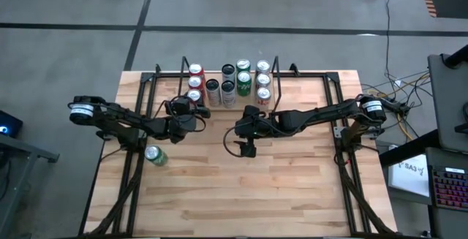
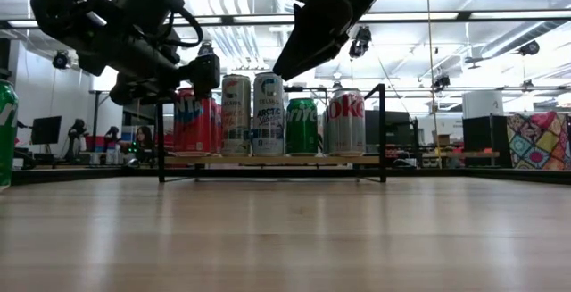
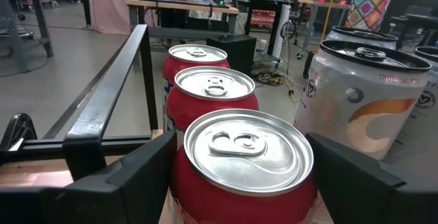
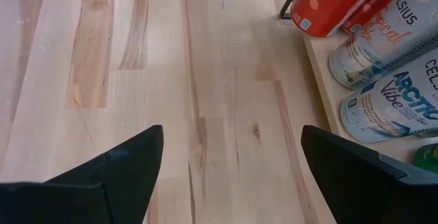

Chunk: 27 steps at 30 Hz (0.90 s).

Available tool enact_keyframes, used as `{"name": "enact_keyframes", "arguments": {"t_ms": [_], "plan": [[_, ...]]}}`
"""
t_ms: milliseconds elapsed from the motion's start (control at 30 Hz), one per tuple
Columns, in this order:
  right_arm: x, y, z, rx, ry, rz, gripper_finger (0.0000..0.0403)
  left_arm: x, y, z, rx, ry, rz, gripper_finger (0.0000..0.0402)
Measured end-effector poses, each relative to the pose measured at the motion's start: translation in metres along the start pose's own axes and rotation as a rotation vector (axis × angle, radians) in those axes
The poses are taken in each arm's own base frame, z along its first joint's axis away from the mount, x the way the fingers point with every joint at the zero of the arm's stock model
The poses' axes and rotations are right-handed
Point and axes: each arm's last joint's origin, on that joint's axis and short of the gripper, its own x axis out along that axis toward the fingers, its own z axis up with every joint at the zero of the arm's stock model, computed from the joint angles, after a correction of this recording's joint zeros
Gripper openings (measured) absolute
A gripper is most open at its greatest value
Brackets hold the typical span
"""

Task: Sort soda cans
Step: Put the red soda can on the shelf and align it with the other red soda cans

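At table's rear, left gripper [image 1: 196,112] wide around red can [image 3: 243,166], right gripper [image 1: 246,150] open, empty

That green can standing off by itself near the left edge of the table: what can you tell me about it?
The lone green can is a small metal cylinder with a silver top and a green body bearing pale lettering too small to read. It stands upright on the wooden table, at the left side beside the dark frame rail, well apart from the rows of cans at the back. Nothing grips it: the left end effector is up at the red cans instead. The low view shows only a sliver of its side.
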Motion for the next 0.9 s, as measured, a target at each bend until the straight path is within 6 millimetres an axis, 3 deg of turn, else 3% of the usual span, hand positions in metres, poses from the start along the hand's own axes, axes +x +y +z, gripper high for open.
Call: {"name": "enact_keyframes", "arguments": {"t_ms": [500, 900], "plan": [[0.000, 0.000, 0.000, 0.004, 0.000, 0.001, 0.0334, -0.001, 0.000, 0.001, 0.008, 0.004, -0.009, 0.0331], [0.000, 0.000, 0.000, 0.008, 0.000, 0.001, 0.0334, -0.002, -0.016, 0.024, 0.097, -0.021, -0.024, 0.0331]]}}
